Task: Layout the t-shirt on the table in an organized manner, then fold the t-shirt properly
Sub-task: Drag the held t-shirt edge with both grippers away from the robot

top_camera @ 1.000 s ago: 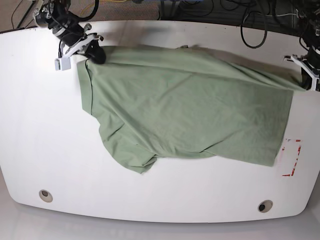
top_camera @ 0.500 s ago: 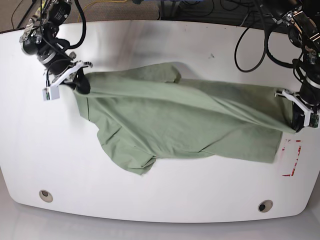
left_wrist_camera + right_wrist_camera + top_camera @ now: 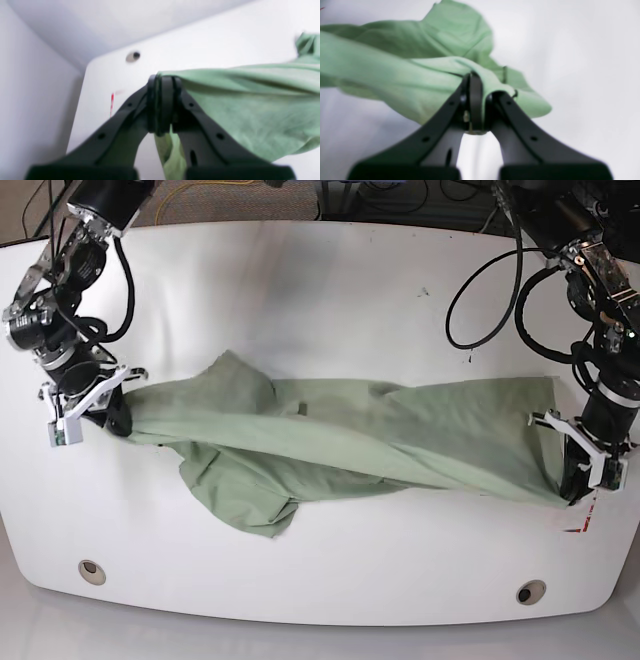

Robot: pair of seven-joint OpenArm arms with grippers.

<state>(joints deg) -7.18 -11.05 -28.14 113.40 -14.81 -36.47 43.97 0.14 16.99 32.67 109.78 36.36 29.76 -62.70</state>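
Observation:
The pale green t-shirt hangs stretched in a long band between my two grippers, sagging onto the white table in the middle. My left gripper, at the right of the base view, is shut on one end of the shirt. The left wrist view shows its black fingers pinching a fold of the t-shirt. My right gripper, at the left of the base view, is shut on the other end. Its fingers clamp bunched t-shirt fabric.
Two round grommet holes sit near the table's front edge. A red-marked rectangle lies just under my left gripper. Black cables loop over the table's far right corner.
Both arms have pulled toward the table's front with the shirt's ends still held. The shirt has been drawn from a spread sheet into a narrower stretched band.

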